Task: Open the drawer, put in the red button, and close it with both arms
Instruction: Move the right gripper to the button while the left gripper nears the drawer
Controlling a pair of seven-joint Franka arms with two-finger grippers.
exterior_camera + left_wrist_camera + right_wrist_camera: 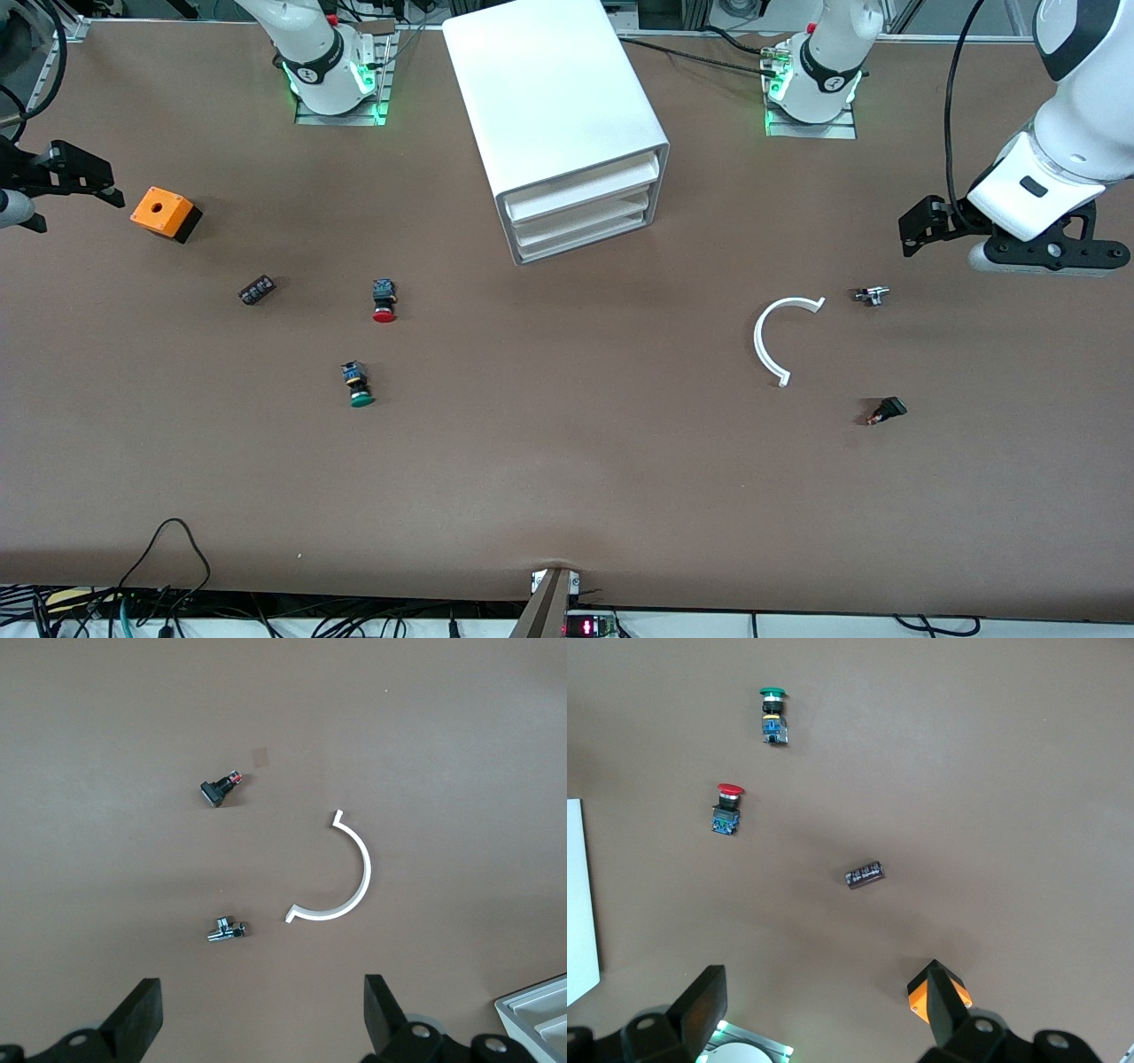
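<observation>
No step of the task is begun; the cabinet point(554, 115) stands at the middle of the table toward the robots' bases, its two tray drawers both pushed in; the drawer point(580, 214) is shut, and what either of the two holds cannot be seen. The red button point(384, 300) lies on the bare table toward the right arm's end, nearer the front camera than the cabinet; the green button point(357, 385) lies nearer the camera again. The right gripper point(824, 1005) hangs beside the orange box point(165, 213), fingers spread and empty; the left gripper point(261, 1010) hangs at the left arm's end near the white arc point(780, 337), likewise spread and empty. Judgement: the next move calls for one gripper to reach the front of one of the two drawers and draw it out squarely, without disturbing the neighbouring tray.
</observation>
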